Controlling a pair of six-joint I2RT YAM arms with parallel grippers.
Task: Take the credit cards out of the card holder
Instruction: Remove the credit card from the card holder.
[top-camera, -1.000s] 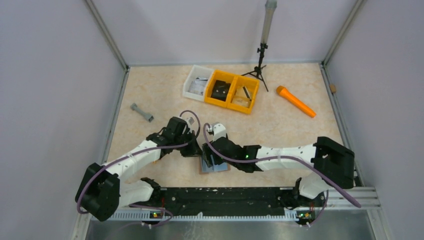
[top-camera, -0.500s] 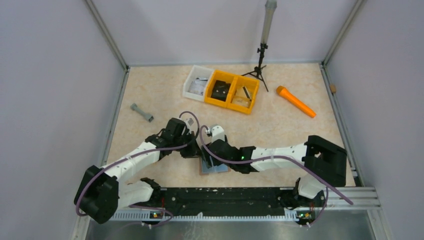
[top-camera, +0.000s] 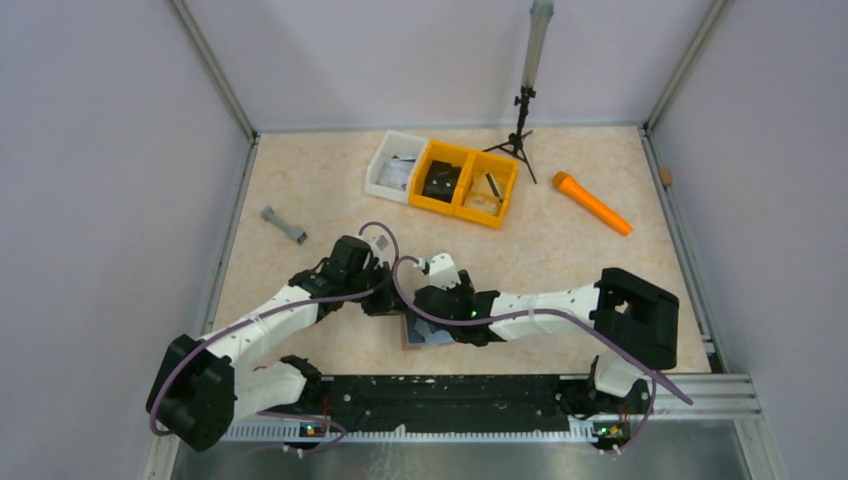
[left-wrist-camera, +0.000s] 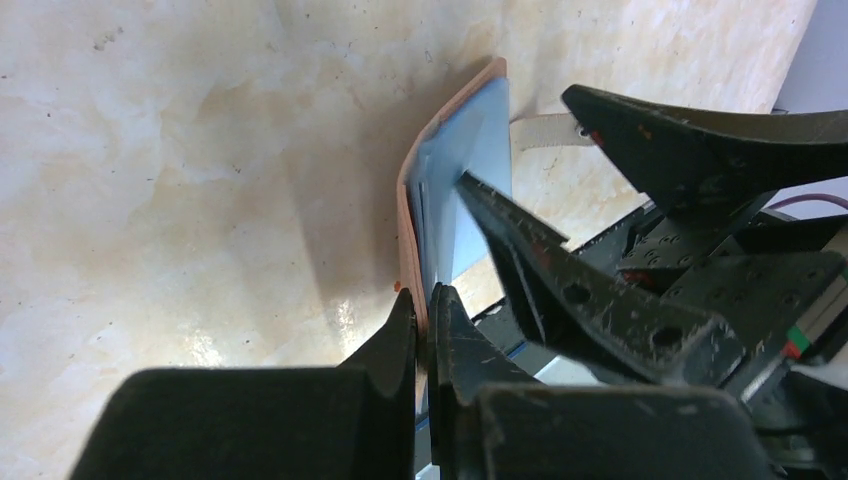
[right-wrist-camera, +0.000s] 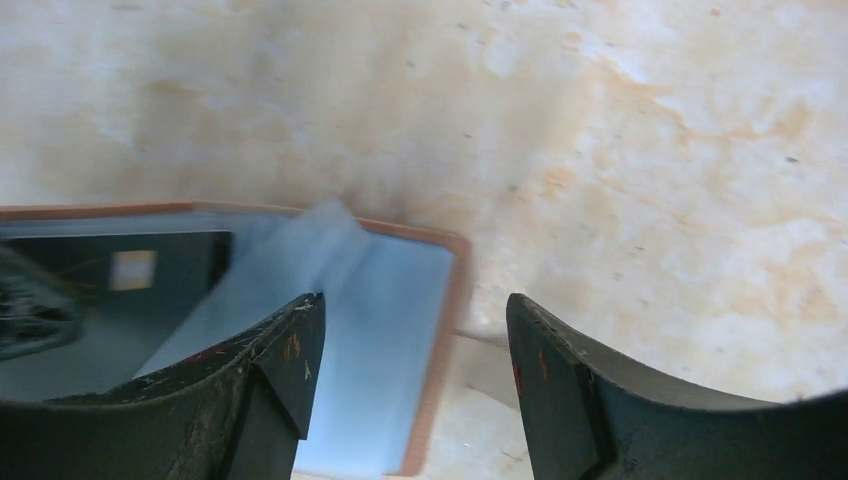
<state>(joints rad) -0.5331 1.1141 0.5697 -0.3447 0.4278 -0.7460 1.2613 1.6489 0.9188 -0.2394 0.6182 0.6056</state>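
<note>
- The small flat card holder (top-camera: 434, 336), reddish-brown leather-like outside and pale blue-grey inside, lies low in the middle of the top view on the beige marbled table (top-camera: 570, 265). It sits just beyond the arm bases, between the two gripper heads.
- In the left wrist view the card holder (left-wrist-camera: 478, 170) is folded open, with one flap raised off the table and its blue lining facing the right of the frame.
- The left gripper (left-wrist-camera: 422, 306) is clenched on the lower edge of that raised flap, its two black fingers pressed together with only the thin brown edge between them.
- The right gripper (right-wrist-camera: 413, 302) has its fingers spread wide and grasps nothing.
- In the left wrist view one right-gripper finger (left-wrist-camera: 520, 255) has its tip in front of the blue lining. The other finger (left-wrist-camera: 700, 125) stands apart over the table.
- In the right wrist view the blue lining and brown rim fill the lower left. A dark flat card (right-wrist-camera: 180, 268) with a small pale square on it shows inside the holder at the left edge.
- No second card can be made out.
- In the upper middle of the top view are two joined yellow plastic bins (top-camera: 467, 183), with a white bin (top-camera: 394, 165) touching their left side.
- A black tripod (top-camera: 519, 128) stands just behind the bins.
- An orange cylinder-shaped tool (top-camera: 593, 203) lies at upper right, and a grey dumbbell-shaped piece (top-camera: 284, 225) lies at left. Both are well apart from the holder.
</note>
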